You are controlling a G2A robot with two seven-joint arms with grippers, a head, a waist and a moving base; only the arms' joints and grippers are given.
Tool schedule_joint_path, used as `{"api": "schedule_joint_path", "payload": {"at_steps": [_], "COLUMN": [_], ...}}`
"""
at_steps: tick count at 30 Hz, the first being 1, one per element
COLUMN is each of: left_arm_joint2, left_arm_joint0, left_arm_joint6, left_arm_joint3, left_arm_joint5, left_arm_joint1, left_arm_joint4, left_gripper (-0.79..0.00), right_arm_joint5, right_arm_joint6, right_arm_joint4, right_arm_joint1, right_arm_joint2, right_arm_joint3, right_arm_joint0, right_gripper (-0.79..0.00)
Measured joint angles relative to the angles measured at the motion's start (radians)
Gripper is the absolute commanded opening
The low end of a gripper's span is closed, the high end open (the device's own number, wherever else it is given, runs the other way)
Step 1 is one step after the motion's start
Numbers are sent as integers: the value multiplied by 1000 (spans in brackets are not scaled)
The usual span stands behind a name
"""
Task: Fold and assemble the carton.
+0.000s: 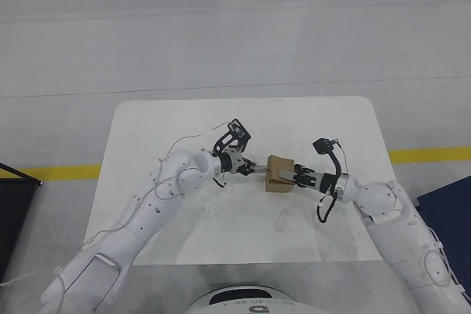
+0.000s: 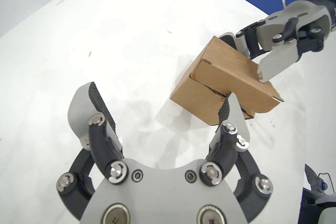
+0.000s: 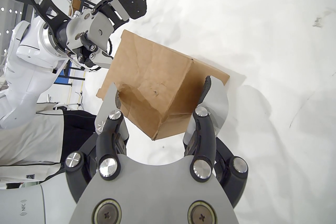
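Quick status from me. The box [image 1: 280, 174] is plain brown cardboard, abt the middle of the white table [image 1: 141, 141], right between my two grippers.

My right gripper [image 3: 161, 89] is clamped on the box. One finger [image 3: 214, 96] lies against a side wall. The other is pushed into the neighbouring face w/ a dent in the cardboard around the pad, so a corner of the box sits between them. From the left wrist cam, one of those fingertips [image 2: 265, 70] lands on the top face near its far edge, and the second one is tucked behind the box.

My left gripper [image 2: 161, 93] is spread wide, nothing in it. One tip [image 2: 232, 109] is right up at the end face of the box, by the seam where the flaps meet. Can't tell if it's actually touching tbh. The other finger [image 2: 86, 104] hangs over bare table, well off to the side of the box.

That end face has its flaps folded in, but there's a ragged gap along the seam, and a small tab [image 2: 278, 99] pokes out at one corner.

Can't tell whether the box is flat on the table or tipped up a bit.

Yellow stripe [image 1: 63, 171] runs along the floor on both sides of the table.
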Motion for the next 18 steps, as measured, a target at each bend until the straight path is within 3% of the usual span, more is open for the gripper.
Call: {"api": "schedule_joint_path", "payload": {"at_steps": [6, 18], "left_arm_joint2": [11, 24], "left_arm_joint0": [-17, -44], "left_arm_joint6": [0, 6], "left_arm_joint3": [19, 61], "left_arm_joint5": [3, -1], "left_arm_joint1": [-8, -21], "left_arm_joint4": [1, 2], "left_gripper": [0, 0], "right_arm_joint5": [1, 32], "right_arm_joint6": [8, 20], "right_arm_joint4": [-3, -48], "right_arm_joint1": [1, 3], "right_arm_joint2": [-9, -32], "right_arm_joint3": [-11, -35], "right_arm_joint0": [6, 19], "right_gripper": [-172, -166]}}
